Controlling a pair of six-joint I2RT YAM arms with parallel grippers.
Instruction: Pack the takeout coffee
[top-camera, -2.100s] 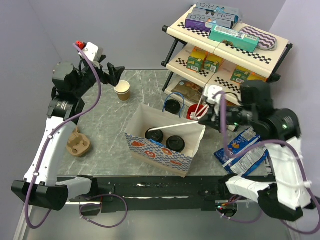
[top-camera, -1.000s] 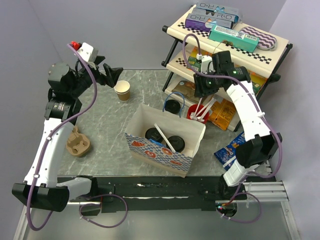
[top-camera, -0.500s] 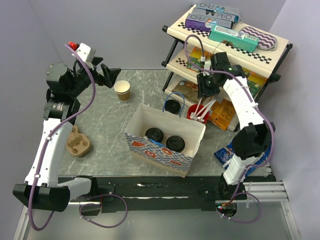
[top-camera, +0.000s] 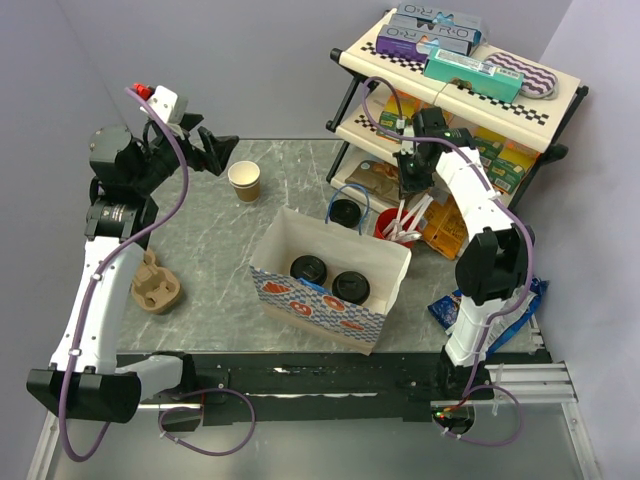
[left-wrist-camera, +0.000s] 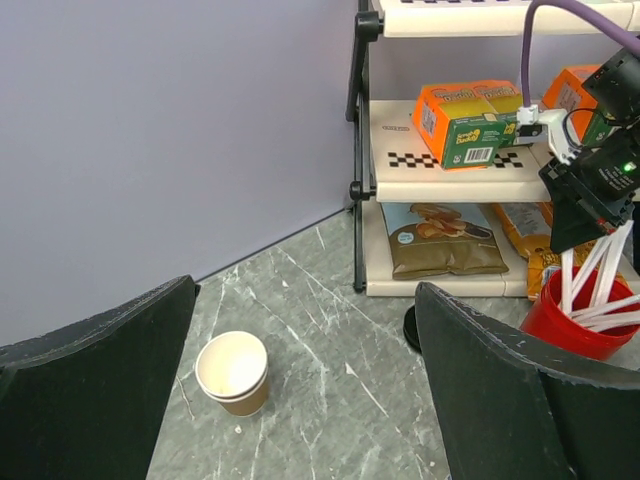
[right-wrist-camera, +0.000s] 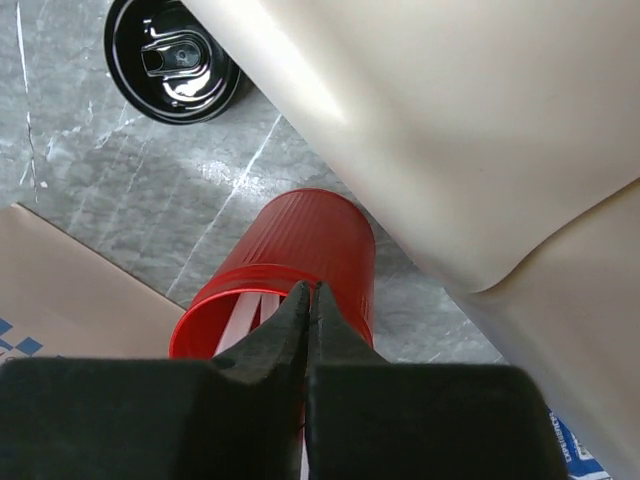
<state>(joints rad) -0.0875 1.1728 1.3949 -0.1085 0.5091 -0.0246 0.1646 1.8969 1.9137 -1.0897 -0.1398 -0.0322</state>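
Takeout coffee cups (top-camera: 308, 268) inside your bag (top-camera: 320, 305) toward near edge of grey marble table (top-camera: 210, 250), lilac walls (top-camera: 250, 60), right wrist view shows right gripper (right-wrist-camera: 311, 290) pressed together over red cup (right-wrist-camera: 325, 240), left gripper (left-wrist-camera: 305, 290) apart.

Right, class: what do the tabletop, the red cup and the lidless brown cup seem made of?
Tabletop: grey stone or stone-look laminate, white veins, slight sheen. Red cup: likely plastic, fine vertical ribs, smooth shine. Lidless brown cup: paper, matte, rolled rim.
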